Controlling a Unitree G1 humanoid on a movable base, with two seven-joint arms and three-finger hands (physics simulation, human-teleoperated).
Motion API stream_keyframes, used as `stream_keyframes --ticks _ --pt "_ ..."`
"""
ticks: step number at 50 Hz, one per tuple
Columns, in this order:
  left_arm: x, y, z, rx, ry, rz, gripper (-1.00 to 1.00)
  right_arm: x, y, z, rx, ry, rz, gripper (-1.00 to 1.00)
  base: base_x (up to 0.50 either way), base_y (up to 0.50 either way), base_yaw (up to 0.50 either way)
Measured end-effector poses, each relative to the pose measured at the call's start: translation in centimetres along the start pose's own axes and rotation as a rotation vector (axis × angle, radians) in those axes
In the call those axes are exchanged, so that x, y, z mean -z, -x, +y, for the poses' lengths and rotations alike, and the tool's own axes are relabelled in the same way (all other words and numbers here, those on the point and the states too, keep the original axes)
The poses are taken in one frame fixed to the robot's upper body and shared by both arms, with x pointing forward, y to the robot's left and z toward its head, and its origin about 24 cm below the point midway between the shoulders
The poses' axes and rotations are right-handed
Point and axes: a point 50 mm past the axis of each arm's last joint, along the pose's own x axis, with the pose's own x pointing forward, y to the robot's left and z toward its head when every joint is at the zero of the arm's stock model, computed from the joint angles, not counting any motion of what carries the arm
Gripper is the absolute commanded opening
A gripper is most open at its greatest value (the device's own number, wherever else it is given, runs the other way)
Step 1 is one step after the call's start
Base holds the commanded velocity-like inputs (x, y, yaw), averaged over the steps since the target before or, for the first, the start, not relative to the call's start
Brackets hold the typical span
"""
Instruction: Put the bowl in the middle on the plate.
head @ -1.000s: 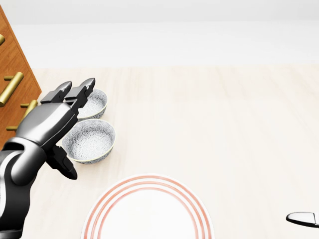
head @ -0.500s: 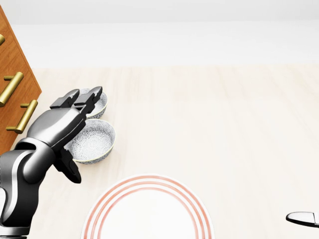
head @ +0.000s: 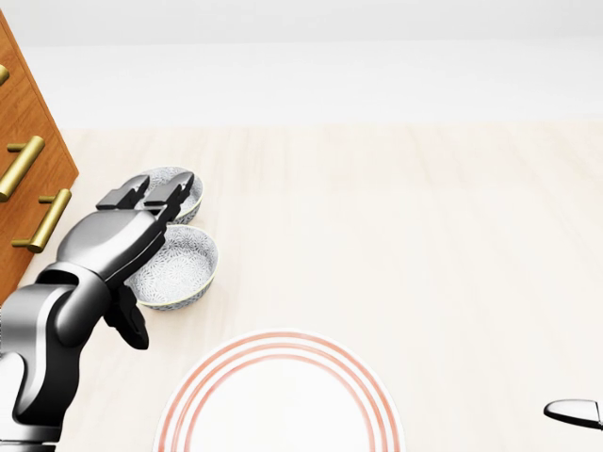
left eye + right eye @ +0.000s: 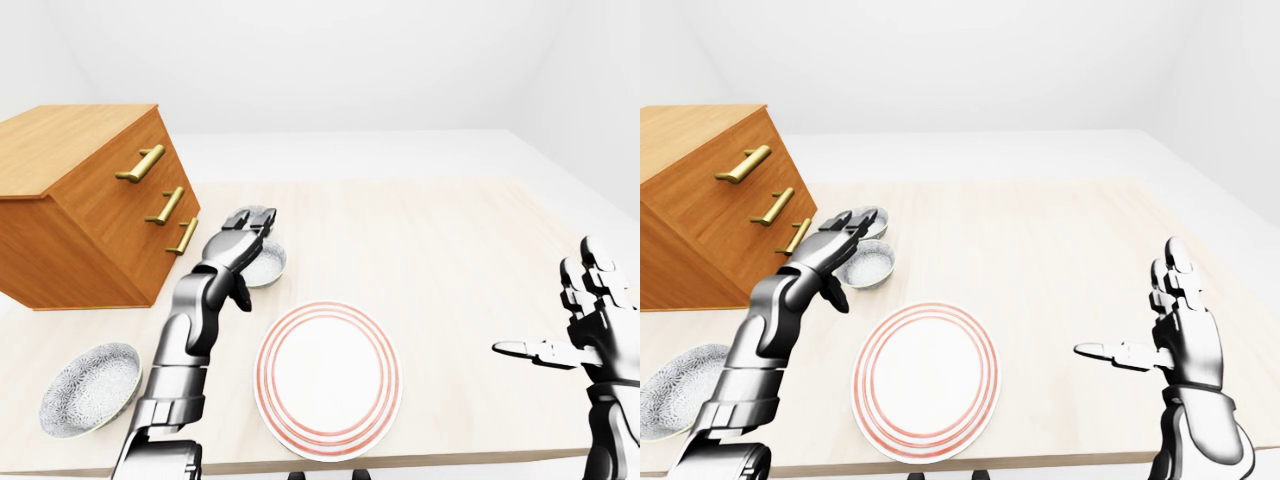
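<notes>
Three patterned bowls lie on the wooden table. The middle bowl sits just above and left of the red-ringed white plate in the head view. Another bowl lies above it by the chest, and a third bowl lies at the lower left of the left-eye view. My left hand hovers open over the left half of the middle bowl. Its fingers reach across the upper bowl, and its thumb hangs down beside the middle bowl's left rim. My right hand is held open and empty, far right of the plate.
A wooden chest of drawers with brass handles stands at the left, close to the upper bowl. The table's near edge runs just below the plate. Pale floor and walls lie beyond the table.
My left hand has slid down and slightly right in the head view, its fingertips now over the upper bowl's rim. Bowls, plate and right hand have not moved.
</notes>
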Motion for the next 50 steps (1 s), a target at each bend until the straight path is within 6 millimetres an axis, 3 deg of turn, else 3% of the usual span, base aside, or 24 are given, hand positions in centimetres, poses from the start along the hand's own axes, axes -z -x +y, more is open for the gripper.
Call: stream_keyframes --ticks 50 --pt "-0.2 -1.1 -1.6 0.028 -0.133 0.050 1.00 -0.2 0.0 -0.4 0.026 0.000 -0.010 1.00 0.00 0.00 0.00"
